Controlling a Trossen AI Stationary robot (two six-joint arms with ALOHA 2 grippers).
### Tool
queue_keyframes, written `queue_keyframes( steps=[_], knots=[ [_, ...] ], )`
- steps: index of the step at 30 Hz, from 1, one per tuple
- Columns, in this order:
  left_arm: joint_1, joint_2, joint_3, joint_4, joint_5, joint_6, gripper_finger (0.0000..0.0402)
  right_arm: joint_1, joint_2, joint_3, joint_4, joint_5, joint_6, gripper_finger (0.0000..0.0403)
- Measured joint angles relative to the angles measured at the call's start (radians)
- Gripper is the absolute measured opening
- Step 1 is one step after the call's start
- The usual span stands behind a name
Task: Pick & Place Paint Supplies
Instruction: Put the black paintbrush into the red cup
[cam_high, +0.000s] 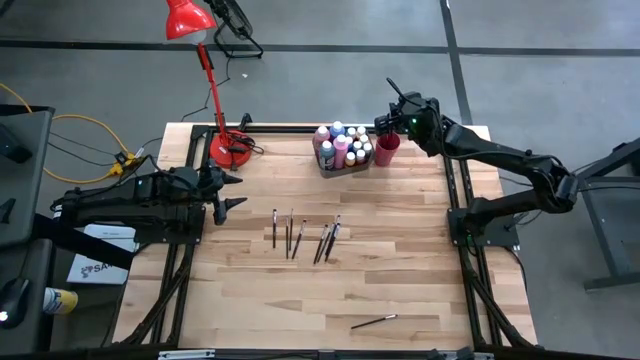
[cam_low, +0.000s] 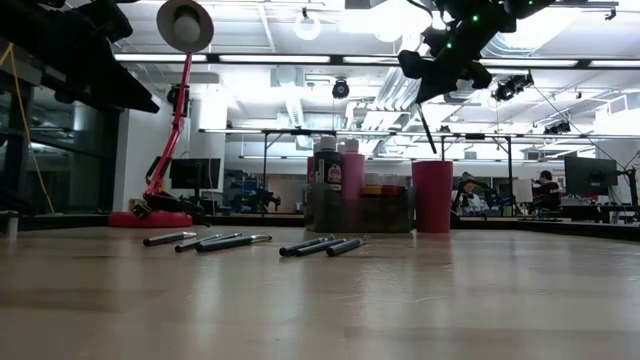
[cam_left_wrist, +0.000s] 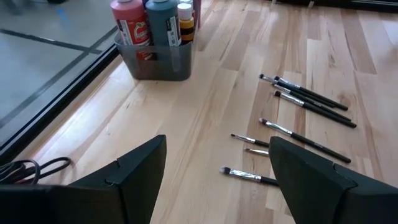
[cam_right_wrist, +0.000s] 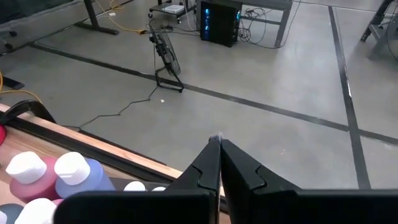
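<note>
Several dark-handled paintbrushes (cam_high: 305, 238) lie flat mid-table, also seen in the low view (cam_low: 260, 243) and the left wrist view (cam_left_wrist: 305, 118). One more brush (cam_high: 373, 322) lies near the front edge. Paint bottles (cam_high: 345, 140) stand in the grey bin (cam_high: 345, 169) at the far edge, beside the red cup (cam_high: 388, 150). My right gripper (cam_high: 386, 122) hangs shut above the cup (cam_low: 432, 195), with a thin dark paintbrush (cam_low: 427, 130) slanting down from it. My left gripper (cam_high: 232, 192) waits open at the table's left side, its fingers (cam_left_wrist: 217, 142) holding nothing. My right gripper pinches the paintbrush by its upper end (cam_low: 417, 102) between the tips of its two shut fingers. The brush hangs slanting below them, lifted clear of the table, its lower end at the red cup's mouth (cam_low: 436, 158). In the right wrist view the fingers (cam_right_wrist: 208, 163) hide the brush.
A red desk lamp (cam_high: 232, 150) stands at the far left of the table, its stem leaning over the edge. The wooden top between the loose brushes and the bin is bare. Beyond the far edge is grey floor (cam_right_wrist: 261, 74).
</note>
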Motion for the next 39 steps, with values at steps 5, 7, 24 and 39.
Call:
queue_keyframes(
  steps=[5,7,24,39],
  knots=[
    [0.000,0.000,0.000,0.000,0.000,0.003,0.0277,0.000,0.000,0.000,-0.012,0.000,0.004,0.0003],
    [0.000,0.000,0.000,0.000,0.000,0.004,0.0277,0.000,0.000,0.000,-0.023,0.000,0.020,0.0003],
    [0.000,0.000,0.000,-0.061,-0.004,0.004,0.0277,0.003,0.001,-0.183,0.105,0.022,0.189,0.0004],
    [0.000,0.000,0.000,-0.076,-0.003,0.182,0.0277,0.003,-0.032,-0.184,0.050,-0.121,0.373,0.0142]
  ],
)
